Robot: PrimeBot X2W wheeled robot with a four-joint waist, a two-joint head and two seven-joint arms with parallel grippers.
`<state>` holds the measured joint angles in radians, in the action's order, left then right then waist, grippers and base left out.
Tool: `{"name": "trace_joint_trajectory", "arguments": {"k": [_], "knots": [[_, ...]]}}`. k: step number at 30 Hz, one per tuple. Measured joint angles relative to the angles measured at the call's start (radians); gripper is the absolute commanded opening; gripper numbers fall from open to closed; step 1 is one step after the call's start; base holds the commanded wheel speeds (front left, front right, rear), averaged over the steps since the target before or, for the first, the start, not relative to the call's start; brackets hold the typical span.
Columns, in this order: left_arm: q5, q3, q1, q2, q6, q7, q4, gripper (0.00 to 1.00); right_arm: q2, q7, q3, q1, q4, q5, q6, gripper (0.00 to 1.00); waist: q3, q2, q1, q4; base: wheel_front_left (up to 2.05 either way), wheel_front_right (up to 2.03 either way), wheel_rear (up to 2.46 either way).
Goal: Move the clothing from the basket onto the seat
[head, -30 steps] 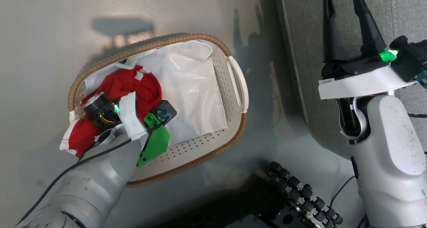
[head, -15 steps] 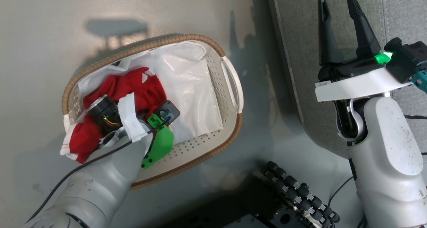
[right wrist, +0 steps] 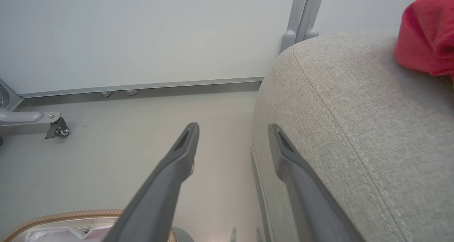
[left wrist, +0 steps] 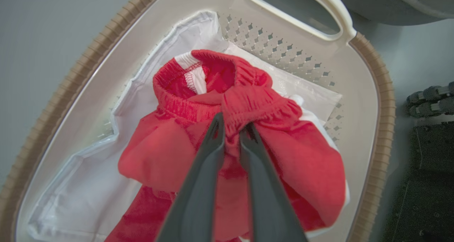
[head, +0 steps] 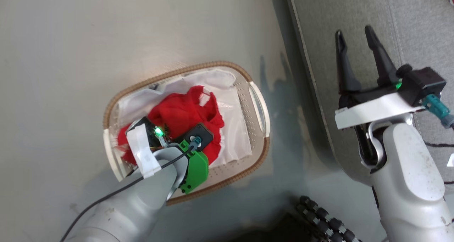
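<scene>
The grey seat (head: 326,18) stands just right of the basket (head: 244,100) on the floor, and one red garment (right wrist: 425,36) lies on its cushion. Inside the basket, the clothing (head: 184,111) sits bunched on the white liner (left wrist: 71,185). The left pincer (left wrist: 232,123) is clenched on a fold by the elastic waistband. The right pincer (head: 354,31) hangs released over the seat's edge. I'd worry the narrow pinch slips under the cloth's weight, or trailing fabric snags the rim or drags the liner out.
</scene>
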<state>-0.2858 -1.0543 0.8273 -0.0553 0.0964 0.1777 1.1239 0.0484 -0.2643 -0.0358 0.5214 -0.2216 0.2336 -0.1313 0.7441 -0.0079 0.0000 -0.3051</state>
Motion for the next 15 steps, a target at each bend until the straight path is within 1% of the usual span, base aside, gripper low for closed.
{"name": "trace_joint_trajectory", "arguments": {"k": [5, 8, 12, 15], "knots": [[-0.053, 0.032, -0.042, 0.000, -0.001, 0.047, -0.084, 0.00, -0.001, 0.000, 0.024, -0.053, -0.034, -0.040, 0.000, 1.00, -0.095, 0.0000, 0.0000, 0.033, 0.00, 0.00, 0.00], [-0.081, 0.051, -0.057, 0.002, -0.013, 0.063, -0.147, 0.00, 0.000, 0.000, 0.044, -0.095, -0.055, -0.061, 0.000, 1.00, -0.157, 0.0000, -0.0001, 0.054, 0.00, 0.00, 0.00], [-0.088, 0.063, -0.068, 0.001, -0.033, 0.073, -0.229, 0.00, -0.001, 0.000, 0.053, -0.148, -0.081, -0.089, 0.000, 1.00, -0.249, 0.0000, -0.0001, 0.081, 0.00, 0.00, 0.00], [-0.091, 0.072, -0.068, -0.013, -0.040, 0.079, -0.295, 0.00, -0.001, 0.000, 0.057, -0.183, -0.099, -0.101, 0.000, 1.00, -0.319, 0.0000, -0.0001, 0.098, 0.00, 0.00, 0.00]]}}
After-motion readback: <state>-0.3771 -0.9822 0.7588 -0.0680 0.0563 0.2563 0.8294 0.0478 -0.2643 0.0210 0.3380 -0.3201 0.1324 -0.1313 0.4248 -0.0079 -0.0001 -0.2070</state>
